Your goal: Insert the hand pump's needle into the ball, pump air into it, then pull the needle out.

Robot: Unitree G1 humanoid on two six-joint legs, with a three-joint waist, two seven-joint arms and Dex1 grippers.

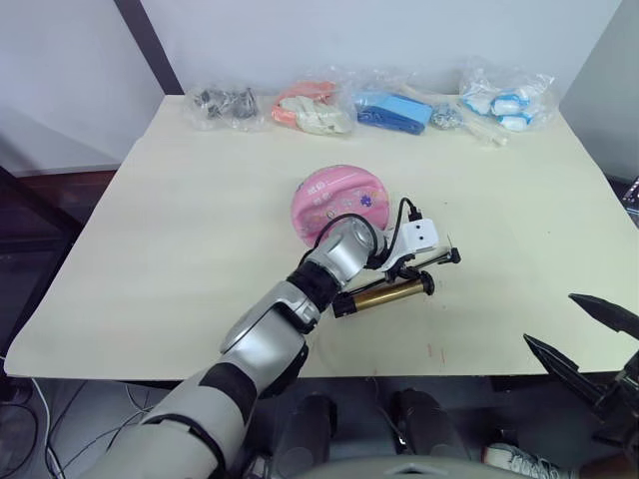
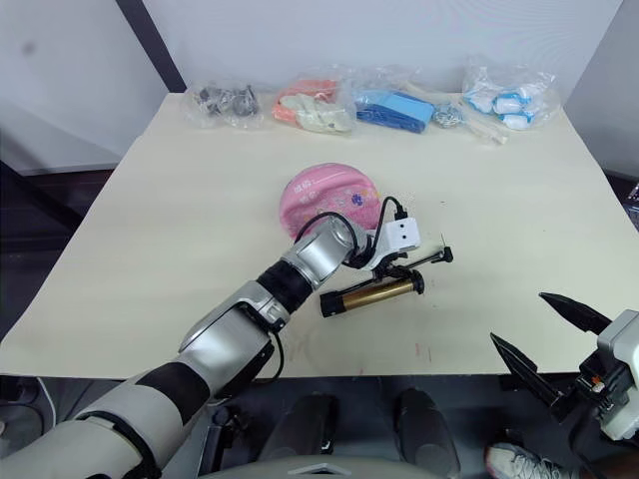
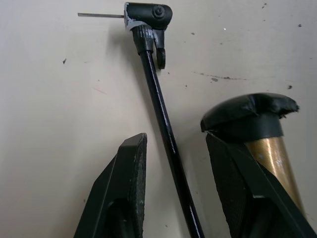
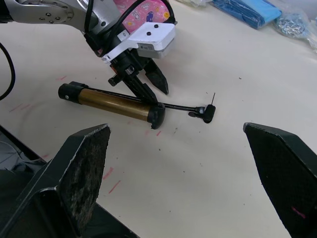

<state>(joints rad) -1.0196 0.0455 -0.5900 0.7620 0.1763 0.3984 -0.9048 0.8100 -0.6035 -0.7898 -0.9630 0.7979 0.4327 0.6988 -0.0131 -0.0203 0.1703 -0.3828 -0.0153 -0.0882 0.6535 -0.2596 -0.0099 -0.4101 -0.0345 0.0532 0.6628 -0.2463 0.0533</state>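
Brass barrel of the hand pump [image 1: 381,296] lies flat on the table [image 1: 180,230], just in front of the pink ball [image 1: 339,200]; left gripper [image 1: 411,267] sits over its hose end.

Left wrist view: fingers [image 3: 130,183] spread apart, straddling the thin black hose [image 3: 161,119]; nothing clamped. The needle [image 3: 100,15] projects sideways from its black fitting.

Right wrist view: right gripper [image 4: 193,173] wide open, empty, well apart from the pump.

Judgement: needle thin, bendable; hose limp. Grip the rigid black fitting, not the pin. Ball looks soft, likely to roll or dent.
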